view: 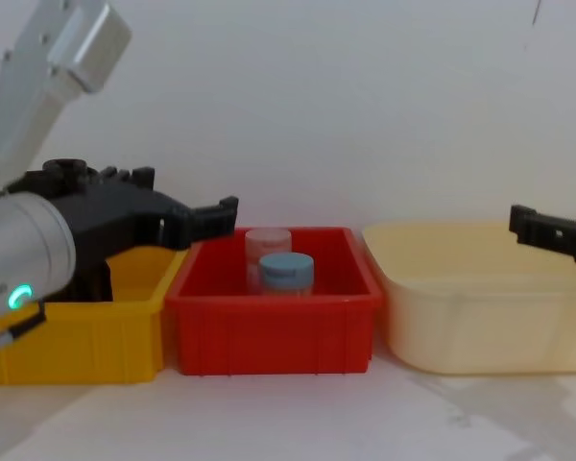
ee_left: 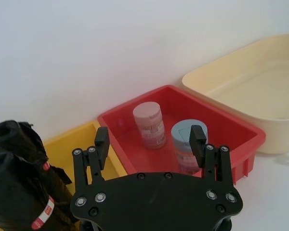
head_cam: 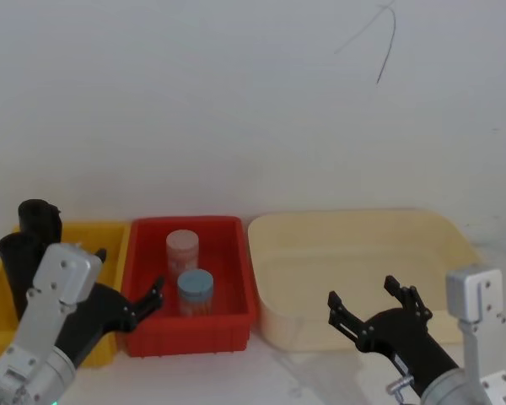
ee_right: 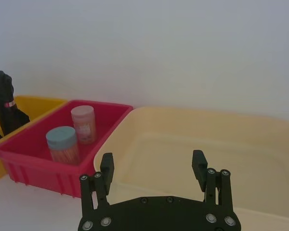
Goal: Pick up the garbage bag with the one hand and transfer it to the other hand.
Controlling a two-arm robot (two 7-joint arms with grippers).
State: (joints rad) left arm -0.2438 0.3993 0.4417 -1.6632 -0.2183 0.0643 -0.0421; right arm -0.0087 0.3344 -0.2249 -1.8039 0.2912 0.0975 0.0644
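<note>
The garbage bag point(head_cam: 15, 260) point(ee_left: 19, 192), a black roll with a red-and-white label band, stands upright in the yellow bin point(head_cam: 110, 234). A second black roll with a bulging top point(head_cam: 39, 218) stands just behind it. My left gripper point(head_cam: 126, 277) point(ee_left: 150, 137) hovers open and empty over the yellow bin's right side, to the right of the rolls and not touching them. Its arm partly hides the bag in the head view. My right gripper point(head_cam: 363, 294) point(ee_right: 153, 166) is open and empty in front of the cream tub.
A red bin point(head_cam: 194, 222) in the middle holds a pink jar point(head_cam: 183, 247) and a blue-lidded jar point(head_cam: 196, 289). A large cream tub point(head_cam: 363, 221) sits to its right. A white wall rises close behind the three containers.
</note>
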